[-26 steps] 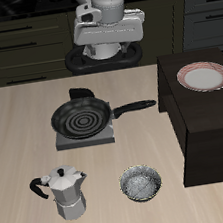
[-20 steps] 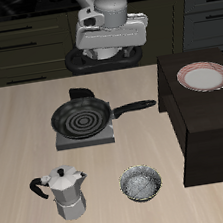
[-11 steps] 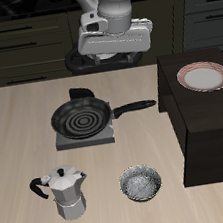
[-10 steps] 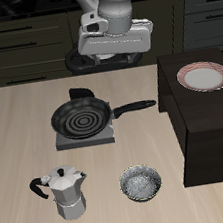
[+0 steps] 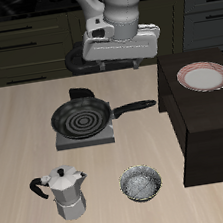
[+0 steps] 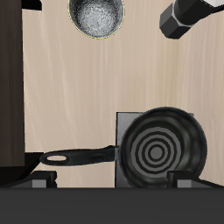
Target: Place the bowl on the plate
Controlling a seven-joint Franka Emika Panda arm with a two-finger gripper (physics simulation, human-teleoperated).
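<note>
Tabletop (image 5: pixel 25 126), bowl (image 5: pixel 141 184) empty, plate (image 5: pixel 203 76) bare

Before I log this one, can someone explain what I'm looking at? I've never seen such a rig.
These are simulator renders. One camera faces a robot arm from the front and above; the other sits on its wrist, looking down. The gripper hangs above the table's back, holding nothing; whether its jaws are open I can't tell. On the table: a frying pan on a grey block, a moka pot and a bowl. A plate sits on a dark raised box.
</note>
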